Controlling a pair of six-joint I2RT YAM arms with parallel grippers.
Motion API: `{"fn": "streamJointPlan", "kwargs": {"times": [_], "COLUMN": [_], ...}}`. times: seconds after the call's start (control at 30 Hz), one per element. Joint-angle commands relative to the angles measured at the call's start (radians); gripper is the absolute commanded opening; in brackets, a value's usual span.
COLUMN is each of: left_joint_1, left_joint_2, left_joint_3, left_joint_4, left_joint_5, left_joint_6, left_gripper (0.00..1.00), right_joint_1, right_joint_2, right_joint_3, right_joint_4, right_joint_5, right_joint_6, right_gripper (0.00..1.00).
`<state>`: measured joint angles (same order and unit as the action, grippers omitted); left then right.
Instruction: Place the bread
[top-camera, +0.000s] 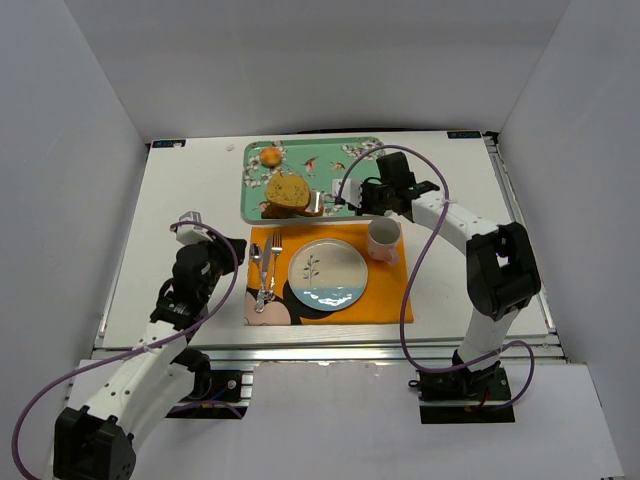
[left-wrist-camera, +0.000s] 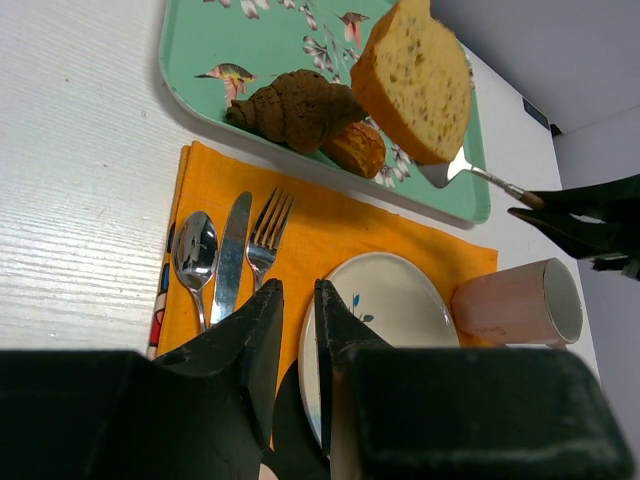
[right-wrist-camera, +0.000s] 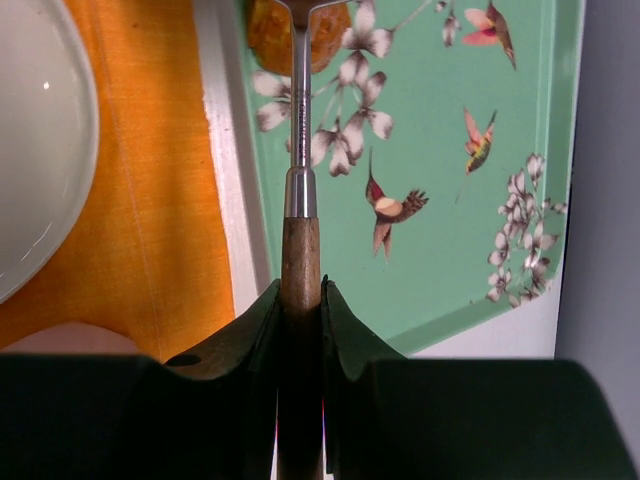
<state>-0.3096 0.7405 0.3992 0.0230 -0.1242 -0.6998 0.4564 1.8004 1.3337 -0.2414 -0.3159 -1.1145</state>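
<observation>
Wooden and slim, the handle of a metal server is clamped between the closed jaws of the right pincer. Its steel neck runs straight out ahead of the fingertips over a green tray printed with birds and blossoms. At the far end of that server, just beyond the right pincer, the bread sits tilted on the blade, its pale speckled crumb facing up and its brown crust around the edge. It is over the tray and has not reached the plate. Whether the blade is clear of the tray floor I cannot tell. Beside the bread, farther from the right pincer, lies a dark ridged pastry.

The left pincer hangs with its jaws a narrow gap apart and nothing between them. Directly ahead of it, on an orange placemat, lie a spoon, knife and fork side by side. The plate is just to its right, with a pink mug past that. The white desk carries it all.
</observation>
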Motion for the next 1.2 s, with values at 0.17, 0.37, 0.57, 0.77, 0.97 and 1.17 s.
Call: {"fn": "streamJointPlan", "kwargs": {"times": [0.17, 0.37, 0.57, 0.77, 0.97, 1.17], "left_joint_1": [0.003, 0.003, 0.003, 0.002, 0.003, 0.003], "left_joint_2": [-0.045, -0.049, -0.040, -0.039, -0.029, -0.011], "left_joint_3": [0.012, 0.016, 0.018, 0.015, 0.019, 0.027], "left_joint_4": [-0.049, -0.060, -0.060, -0.060, -0.058, -0.056], "left_joint_5": [-0.028, -0.035, -0.034, -0.032, -0.034, -0.031], "left_joint_6": [0.002, 0.002, 0.002, 0.000, 0.000, 0.002], "left_gripper": [0.30, 0.30, 0.30, 0.30, 0.30, 0.30], "right_joint_1": [-0.018, -0.034, -0.063, -0.082, -0.103, -0.129], "right_joint_2": [-0.046, -0.032, -0.007, 0.010, 0.036, 0.057], "right_joint_3": [-0.007, 0.008, 0.033, 0.040, 0.063, 0.078], "right_joint_4": [-0.030, -0.066, -0.132, -0.139, -0.144, -0.144], "right_joint_5": [-0.144, -0.195, -0.257, -0.284, -0.302, -0.325], "right_joint_6": [-0.156, -0.222, -0.315, -0.371, -0.417, -0.470], "right_gripper": [0.00, 0.00, 0.00, 0.00, 0.00, 0.00]}}
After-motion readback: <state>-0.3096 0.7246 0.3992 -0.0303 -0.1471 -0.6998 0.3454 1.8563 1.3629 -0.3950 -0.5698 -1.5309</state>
